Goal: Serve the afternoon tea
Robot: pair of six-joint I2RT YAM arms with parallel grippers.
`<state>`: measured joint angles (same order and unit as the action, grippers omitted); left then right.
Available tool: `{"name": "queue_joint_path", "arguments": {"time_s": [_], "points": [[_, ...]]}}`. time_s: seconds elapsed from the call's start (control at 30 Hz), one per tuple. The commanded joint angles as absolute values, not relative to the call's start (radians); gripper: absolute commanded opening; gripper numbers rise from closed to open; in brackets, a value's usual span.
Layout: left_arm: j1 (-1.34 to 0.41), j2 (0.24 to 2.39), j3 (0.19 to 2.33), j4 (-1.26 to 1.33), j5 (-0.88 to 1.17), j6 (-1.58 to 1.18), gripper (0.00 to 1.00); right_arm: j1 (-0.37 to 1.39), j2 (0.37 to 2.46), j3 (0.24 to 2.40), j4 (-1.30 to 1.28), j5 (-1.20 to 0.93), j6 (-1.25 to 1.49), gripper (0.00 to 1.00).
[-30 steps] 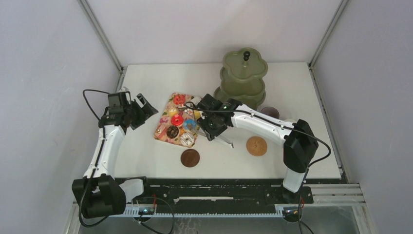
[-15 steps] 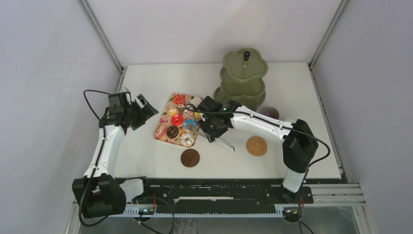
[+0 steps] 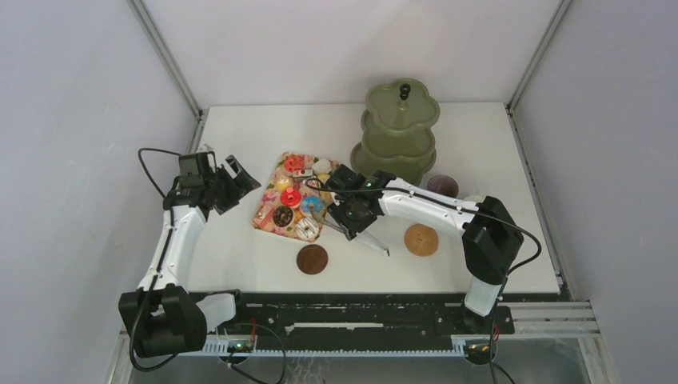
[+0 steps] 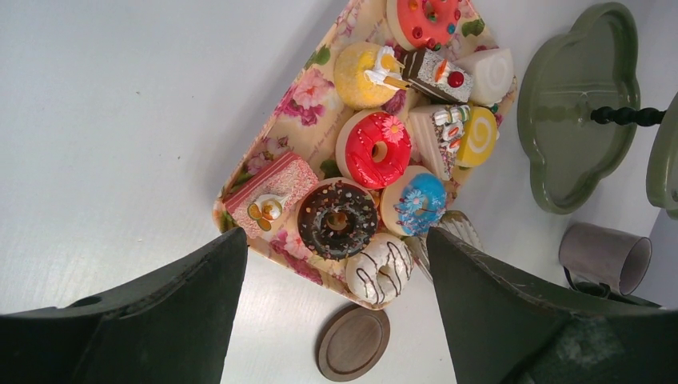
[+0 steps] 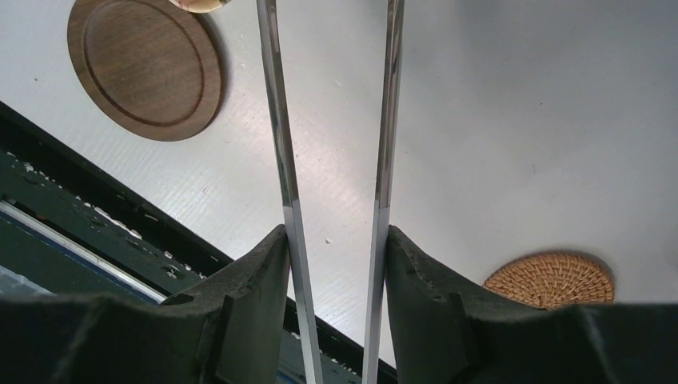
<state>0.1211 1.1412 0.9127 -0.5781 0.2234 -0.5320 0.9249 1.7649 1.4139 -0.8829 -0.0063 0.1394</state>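
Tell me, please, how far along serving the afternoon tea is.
Nothing looks served yet: the pastries all sit on the floral tray, and the stand tier visible from the left wrist is bare. In hand: the right gripper holds the tongs, blades apart, by the tray's near corner; the left gripper is open. Left: moving pastries and placing the mauve mug.

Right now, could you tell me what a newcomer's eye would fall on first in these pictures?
Probably the floral tray at the table's centre-left, crowded with bright toy pastries. Behind it to the right stands an olive-green tiered stand, and the right gripper hangs by the tray's near-right edge, its jaws closed on long metal tongs.
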Motion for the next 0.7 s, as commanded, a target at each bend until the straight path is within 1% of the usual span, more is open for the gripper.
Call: {"name": "queue_joint_path", "arguments": {"time_s": [0.0, 0.43, 0.67], "points": [[0.127, 1.135, 0.898, -0.546, 0.242, -0.525, 0.87, 0.931, 1.726, 1.43, -0.85, -0.014, 0.117, 0.52], [0.127, 1.137, 0.896, -0.547, 0.242, -0.523, 0.87, 0.946, 1.781, 1.514, -0.853, 0.074, 0.101, 0.56], [0.127, 1.137, 0.894, -0.547, 0.241, -0.522, 0.87, 0.949, 1.801, 1.528, -0.845, 0.063, 0.087, 0.57]]}}
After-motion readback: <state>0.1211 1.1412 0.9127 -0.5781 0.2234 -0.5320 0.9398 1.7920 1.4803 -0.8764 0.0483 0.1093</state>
